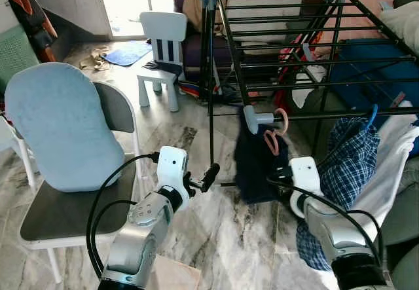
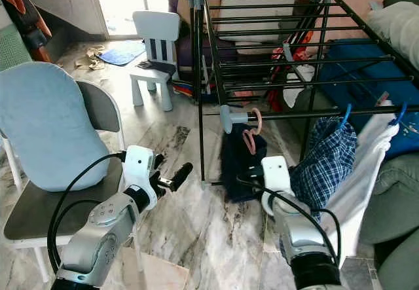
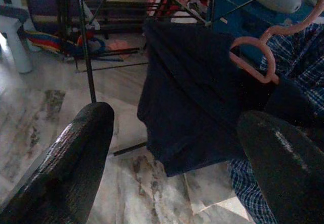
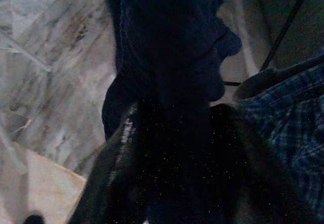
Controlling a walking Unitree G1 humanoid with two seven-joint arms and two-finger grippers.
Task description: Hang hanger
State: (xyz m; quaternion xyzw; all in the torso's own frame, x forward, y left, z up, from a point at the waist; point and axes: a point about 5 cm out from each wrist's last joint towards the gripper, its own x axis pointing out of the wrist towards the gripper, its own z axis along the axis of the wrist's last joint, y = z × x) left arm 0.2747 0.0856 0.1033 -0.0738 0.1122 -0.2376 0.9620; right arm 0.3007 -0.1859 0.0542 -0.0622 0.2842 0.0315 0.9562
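A pink hanger hooks over the front rail of the black drying rack, beside a grey corner joint. A navy garment hangs from it above the floor. My right gripper is pressed against the garment's right side, below the hanger; the right wrist view is dark, with the navy cloth directly ahead. My left gripper is open and empty, held left of the garment beside the rack's leg. In the left wrist view the hanger and the garment lie ahead.
A blue plaid shirt and a white garment hang on the same rail to the right. A chair with a blue cushion stands to my left, and a small white chair behind. The floor is marble tile.
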